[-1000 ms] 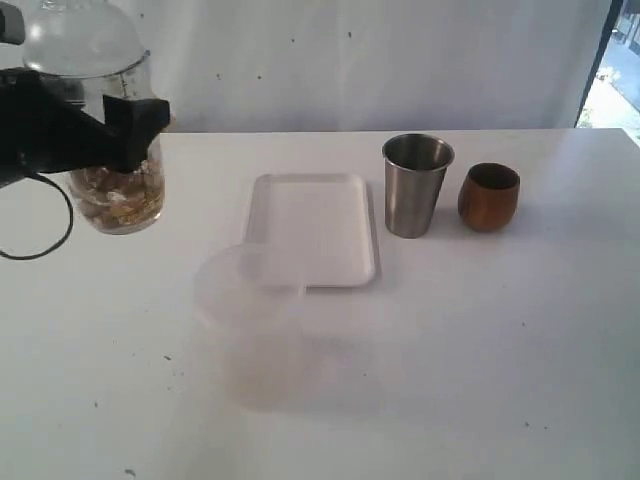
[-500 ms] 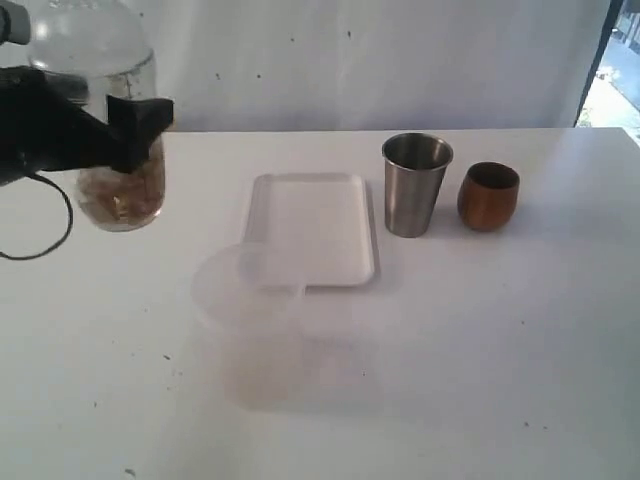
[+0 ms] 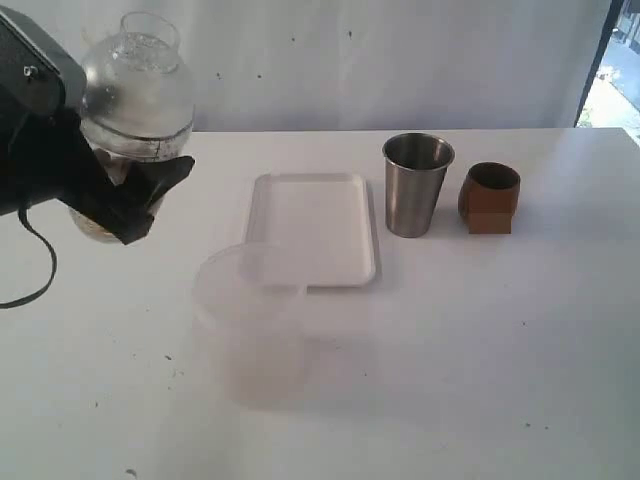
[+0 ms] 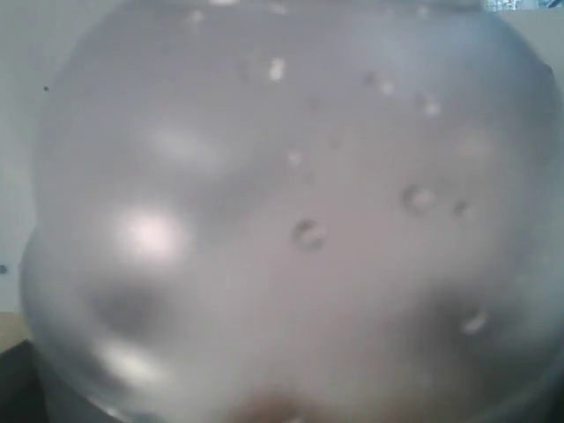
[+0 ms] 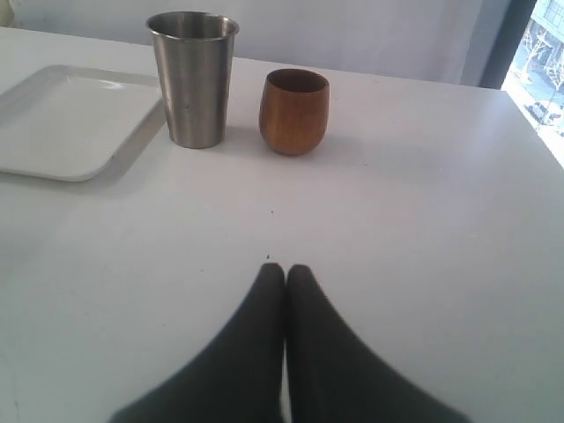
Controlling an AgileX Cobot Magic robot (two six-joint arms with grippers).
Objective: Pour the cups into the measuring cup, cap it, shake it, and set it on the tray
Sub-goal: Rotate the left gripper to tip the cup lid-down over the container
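Measuring cup (image 3: 92, 226), clear plastic, has brownish stuff at its base and its dome cap (image 3: 138, 95) on, w/ droplets inside the dome. It's up off the table (image 3: 480, 340), tilted, far L, w/ my L claw (image 3: 120, 185) clamped round its body, jaws wide. Tapered steel tumbler (image 3: 415, 190) and rounded brown cup (image 3: 489, 195) stand upright just R of the flat white tray (image 3: 310, 230), apart, contents not visible; frosted tub (image 3: 250, 320) sits at tray's near edge; R claw (image 5: 285, 269) is pressed together over the table, well short of both cups.
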